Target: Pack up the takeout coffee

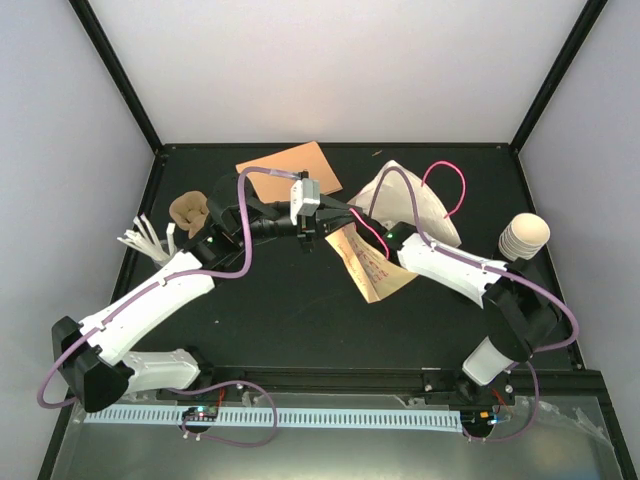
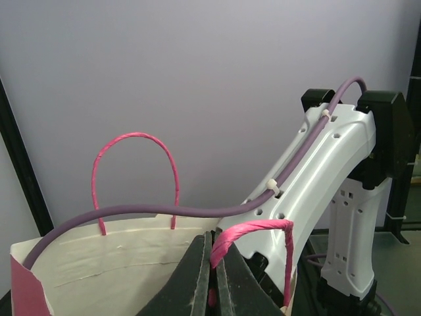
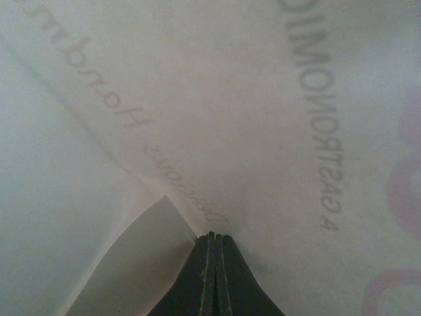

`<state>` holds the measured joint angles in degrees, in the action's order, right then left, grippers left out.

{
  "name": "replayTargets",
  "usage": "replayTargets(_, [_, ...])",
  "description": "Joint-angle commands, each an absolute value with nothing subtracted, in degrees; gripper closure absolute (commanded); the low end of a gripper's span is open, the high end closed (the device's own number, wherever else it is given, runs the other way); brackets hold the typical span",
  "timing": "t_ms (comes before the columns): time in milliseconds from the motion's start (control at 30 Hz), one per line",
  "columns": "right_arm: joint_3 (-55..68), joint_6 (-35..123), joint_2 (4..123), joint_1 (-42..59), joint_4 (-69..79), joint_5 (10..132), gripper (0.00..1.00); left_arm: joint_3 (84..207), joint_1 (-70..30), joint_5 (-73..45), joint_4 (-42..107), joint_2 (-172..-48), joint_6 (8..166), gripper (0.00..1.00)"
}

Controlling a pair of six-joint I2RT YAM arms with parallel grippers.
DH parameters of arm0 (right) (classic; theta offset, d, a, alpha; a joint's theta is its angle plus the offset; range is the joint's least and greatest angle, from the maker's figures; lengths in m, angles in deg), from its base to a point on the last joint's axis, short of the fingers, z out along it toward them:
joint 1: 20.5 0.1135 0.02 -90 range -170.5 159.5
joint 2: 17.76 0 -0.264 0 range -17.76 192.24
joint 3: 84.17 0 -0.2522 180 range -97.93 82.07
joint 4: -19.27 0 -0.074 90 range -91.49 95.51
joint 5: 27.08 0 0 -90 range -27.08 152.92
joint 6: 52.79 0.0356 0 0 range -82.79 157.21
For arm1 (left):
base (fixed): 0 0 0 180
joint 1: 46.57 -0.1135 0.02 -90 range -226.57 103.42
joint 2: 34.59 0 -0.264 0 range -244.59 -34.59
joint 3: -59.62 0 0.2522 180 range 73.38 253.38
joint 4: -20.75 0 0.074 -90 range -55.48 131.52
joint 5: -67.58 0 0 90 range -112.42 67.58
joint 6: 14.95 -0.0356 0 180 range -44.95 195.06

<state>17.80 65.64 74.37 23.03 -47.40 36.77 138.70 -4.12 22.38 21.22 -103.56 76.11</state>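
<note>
The takeout coffee (image 1: 523, 237), a cream ribbed cup, stands at the table's right side, apart from both grippers. A cream paper bag (image 1: 405, 195) with pink handles sits at the middle back. My left gripper (image 1: 333, 217) is shut on one pink handle (image 2: 253, 230) at the bag's mouth; the left wrist view shows the cord pinched between the jaws of that gripper (image 2: 212, 263). My right gripper (image 3: 212, 236) is shut inside the bag with its tips against the inner paper wall (image 3: 217, 118), where mirrored print shows through. From above, the bag hides this gripper.
A brown pulp carrier (image 1: 188, 208) and a bundle of white sticks (image 1: 145, 240) lie at the left. An orange-brown flat piece (image 1: 290, 168) lies at the back. Tan paper with red print (image 1: 372, 268) lies under the right forearm. The right arm (image 2: 329, 178) reaches into the bag from the front right.
</note>
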Motion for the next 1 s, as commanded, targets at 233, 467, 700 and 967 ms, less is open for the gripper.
replayTargets(233, [21.0, 61.0, 66.6, 21.1, -38.8, 52.9, 0.99, 135.7, -3.5, 25.2, 11.8, -98.0, 77.0, 0.98])
replayTargets(467, [20.6, 62.2, 70.2, 20.6, -43.8, 42.1, 0.99, 127.9, -3.3, 23.7, 10.4, -94.3, 78.5, 0.98])
replayTargets(700, [19.1, 61.0, 72.0, 20.8, -47.4, 39.9, 0.99, 123.0, -3.0, 23.5, 11.2, -92.7, 80.5, 0.98])
replayTargets(967, [18.8, 57.1, 72.6, 21.5, -50.5, 43.3, 0.99, 119.9, -2.8, 21.3, 13.1, -90.8, 81.7, 0.98])
